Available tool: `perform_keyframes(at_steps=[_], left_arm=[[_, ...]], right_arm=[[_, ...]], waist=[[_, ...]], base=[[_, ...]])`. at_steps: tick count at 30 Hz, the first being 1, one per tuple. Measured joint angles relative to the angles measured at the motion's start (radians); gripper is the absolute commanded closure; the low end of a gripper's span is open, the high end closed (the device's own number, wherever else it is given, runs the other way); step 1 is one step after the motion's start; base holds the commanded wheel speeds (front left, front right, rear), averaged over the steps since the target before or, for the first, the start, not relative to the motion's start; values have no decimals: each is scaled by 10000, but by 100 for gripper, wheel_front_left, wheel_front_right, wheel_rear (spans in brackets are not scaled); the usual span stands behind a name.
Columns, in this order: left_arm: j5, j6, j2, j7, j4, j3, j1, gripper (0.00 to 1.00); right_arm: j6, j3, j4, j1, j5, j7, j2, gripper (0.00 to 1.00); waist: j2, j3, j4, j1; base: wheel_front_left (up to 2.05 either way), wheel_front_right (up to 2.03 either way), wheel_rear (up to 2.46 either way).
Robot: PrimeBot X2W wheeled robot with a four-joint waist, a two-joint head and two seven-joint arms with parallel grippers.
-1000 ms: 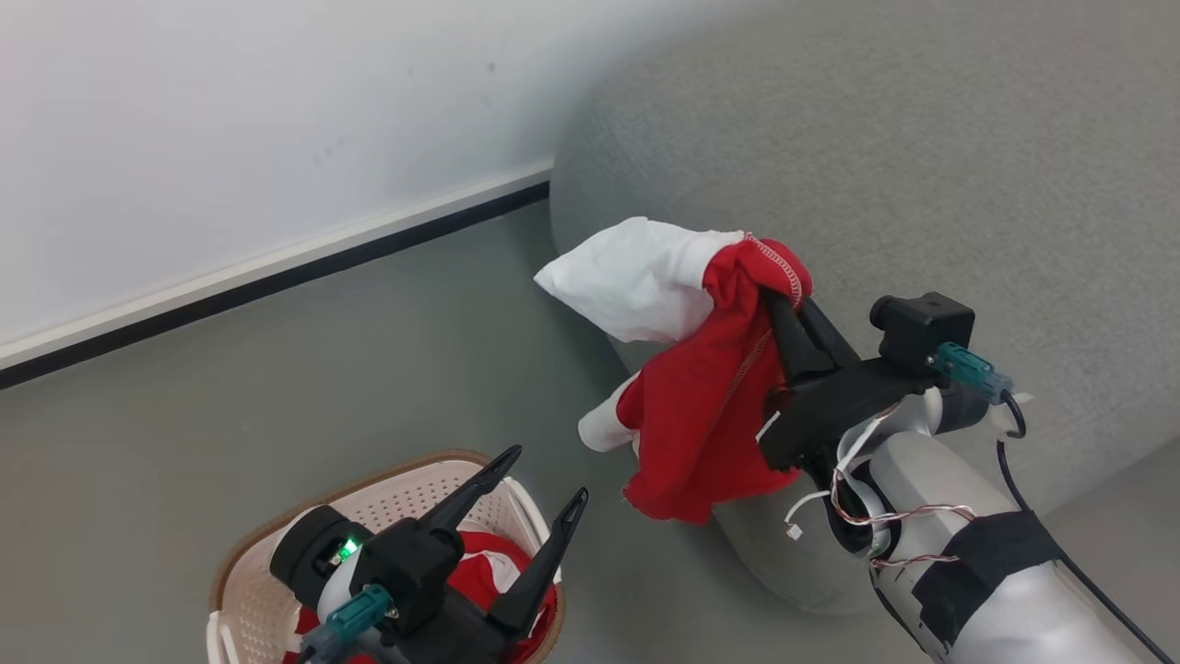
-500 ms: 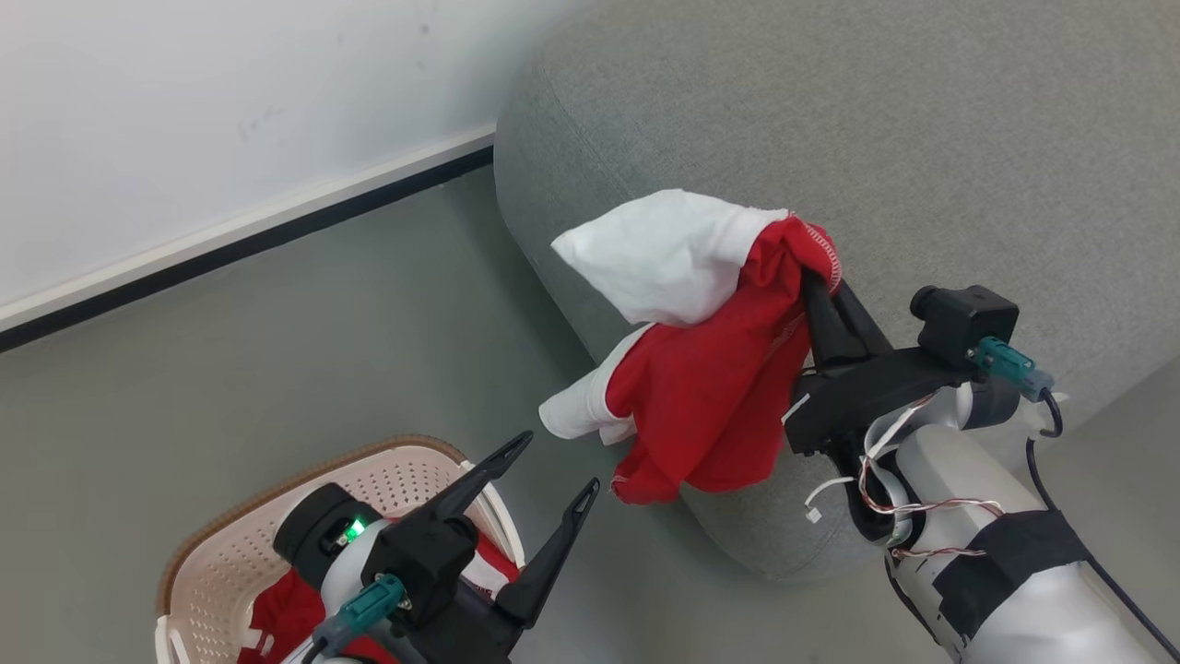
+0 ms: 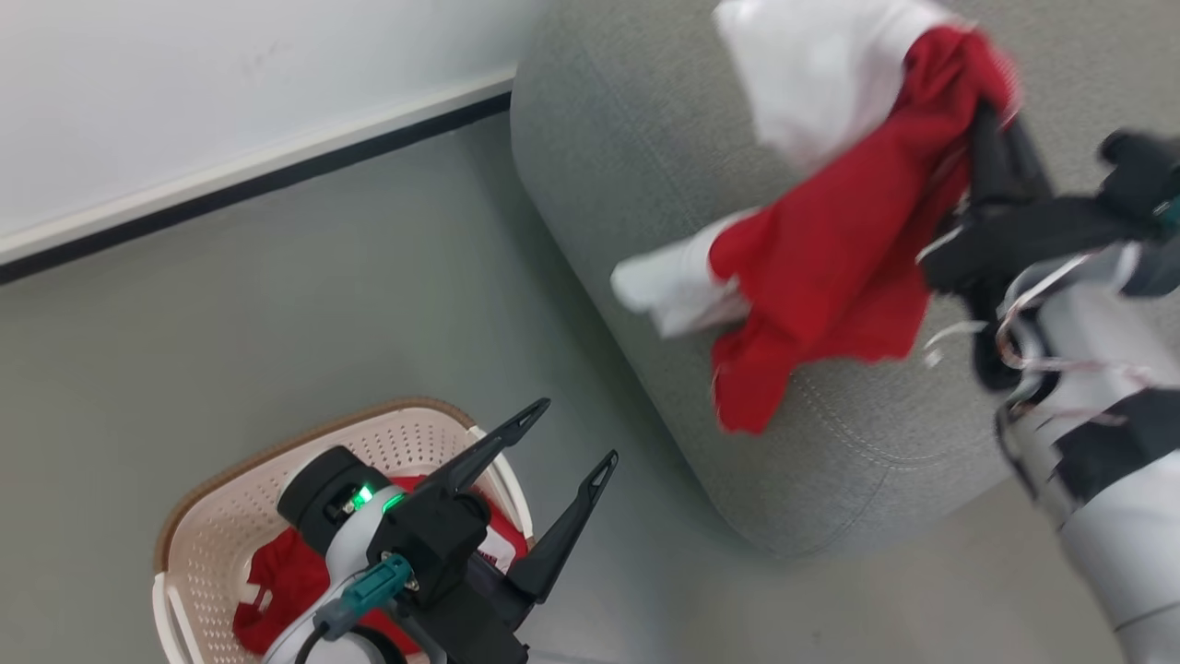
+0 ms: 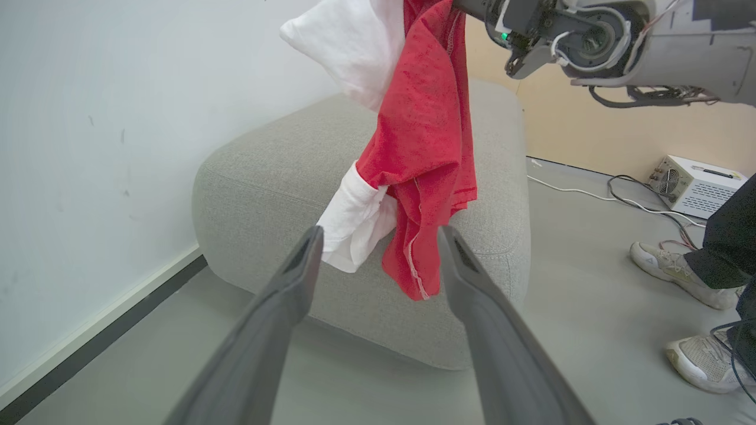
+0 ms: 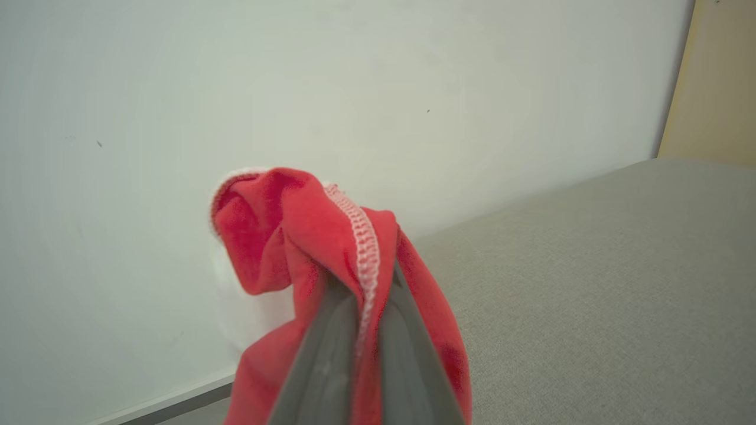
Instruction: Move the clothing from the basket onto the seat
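A red garment (image 3: pixel 830 267) with white parts hangs bunched in the air over the rounded corner of the grey seat (image 3: pixel 627 184), its top edge pinched in the right pincer (image 3: pixel 991 120). More red clothing (image 3: pixel 286 581) with white trim lies crumpled in the cream basket (image 3: pixel 221 516), which stands on the floor near the seat.

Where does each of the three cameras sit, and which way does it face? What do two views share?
Head view: on the head, looking down at the basket, the seat and floor; left tool open, right tool shut on the garment.
Left wrist view: on the left wrist, looking along its spread fingers toward the seat and hanging garment.
Right wrist view: on the right wrist, facing the wall over the seat; its fingers pinch the garment.
Shared: garment and seat.
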Motion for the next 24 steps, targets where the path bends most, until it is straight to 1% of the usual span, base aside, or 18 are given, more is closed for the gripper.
perform_keyframes(at_steps=[7,11,13,18,20,24], left_arm=[[17,-94,67,58,-293,2,-356,0],[31,-98,98,102,-372,-8,-535,0],[33,-184,105,102,-420,-27,-605,0],[35,-192,123,128,-527,-50,-697,0],[42,-259,176,128,-562,-42,-728,0],[77,-259,238,127,-637,-25,-825,0]], right_arm=[[-56,-861,328,-1246,4,-13,-681,100],[-171,-1317,523,-1897,4,-15,-1097,100],[-230,-1534,596,-2156,4,-19,-1371,100],[-318,-1994,683,-2629,-94,-44,-1969,100],[-351,-2123,740,-2809,-182,-44,-2180,100],[-395,-2286,830,-2991,-265,-46,-2401,100]], waist=[[0,438,371,0],[1,692,631,0],[0,815,772,1],[0,1135,1104,1],[1,1274,1219,1],[-1,1562,1414,1]], base=[[0,0,0],[0,0,0],[0,0,0],[0,0,0],[0,0,0],[0,0,0]])
